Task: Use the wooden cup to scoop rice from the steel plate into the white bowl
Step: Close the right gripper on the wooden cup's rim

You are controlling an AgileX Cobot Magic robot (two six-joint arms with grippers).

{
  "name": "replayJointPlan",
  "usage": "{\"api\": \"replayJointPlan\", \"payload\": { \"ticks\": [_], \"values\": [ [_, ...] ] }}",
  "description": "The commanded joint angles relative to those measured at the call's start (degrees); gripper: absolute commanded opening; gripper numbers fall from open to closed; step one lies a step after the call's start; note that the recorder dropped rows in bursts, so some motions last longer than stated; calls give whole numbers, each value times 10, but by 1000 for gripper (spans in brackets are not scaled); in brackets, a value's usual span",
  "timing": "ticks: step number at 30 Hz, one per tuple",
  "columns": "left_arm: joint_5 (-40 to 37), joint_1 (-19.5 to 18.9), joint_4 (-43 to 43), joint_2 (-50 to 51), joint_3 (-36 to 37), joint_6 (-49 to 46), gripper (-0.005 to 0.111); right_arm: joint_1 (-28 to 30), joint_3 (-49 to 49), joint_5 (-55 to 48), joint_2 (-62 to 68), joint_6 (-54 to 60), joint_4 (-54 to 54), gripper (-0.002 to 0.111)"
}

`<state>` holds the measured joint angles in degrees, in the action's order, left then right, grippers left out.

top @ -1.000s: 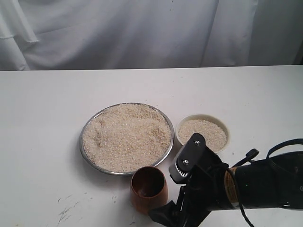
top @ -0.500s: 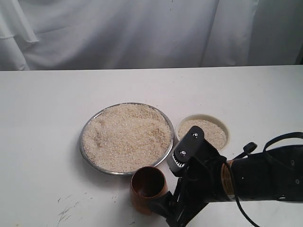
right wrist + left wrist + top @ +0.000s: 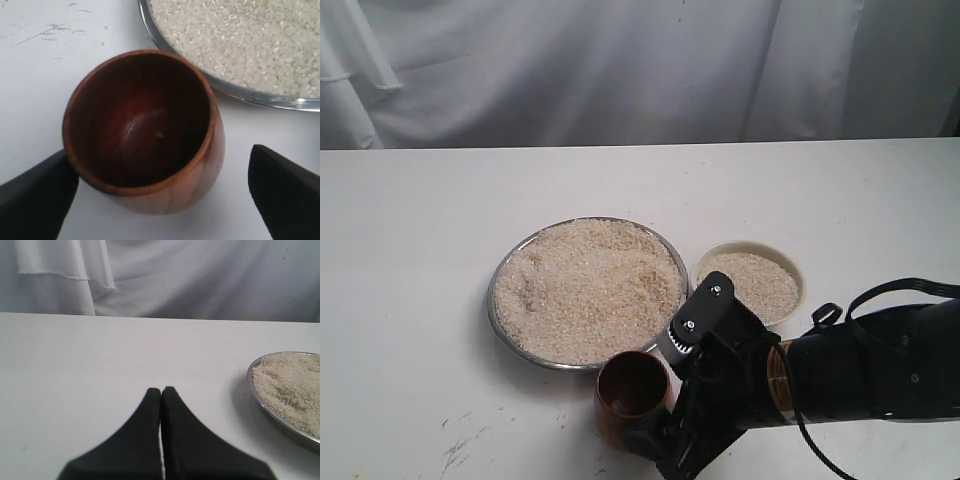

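The right tool (image 3: 160, 162) stands spread around the reddish-brown wooden cup (image 3: 142, 125), upright on the white bench (image 3: 420, 220) just beside the shiny round steel plate (image 3: 250, 96) heaped with pale rice (image 3: 588, 285), while the left tool (image 3: 161, 389) is pressed together.

steel plate (image 3: 492, 300): on table (image 3: 410, 250); rice (image 3: 588, 285) heaped in it | white bowl (image 3: 798, 275): just right of steel plate; more rice in it | wooden cup (image 3: 630, 385): upright on table, just before steel plate's near rim | curtain (image 3: 620, 70): well behind steel plate
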<state>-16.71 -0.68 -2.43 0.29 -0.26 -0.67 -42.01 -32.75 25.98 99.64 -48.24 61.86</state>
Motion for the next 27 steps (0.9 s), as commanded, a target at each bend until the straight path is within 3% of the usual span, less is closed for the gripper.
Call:
{"api": "replayJointPlan", "payload": {
  "ticks": [1, 17, 27],
  "values": [
    [4, 1, 0, -3, 3, 2, 0, -3, -15, 3, 13, -21, 6, 83],
    [4, 1, 0, -3, 3, 2, 0, -4, -25, 9, 13, -40, 12, 83],
    [4, 1, 0, -3, 3, 2, 0, -46, -25, -50, 13, -34, 7, 83]
  ]
}}
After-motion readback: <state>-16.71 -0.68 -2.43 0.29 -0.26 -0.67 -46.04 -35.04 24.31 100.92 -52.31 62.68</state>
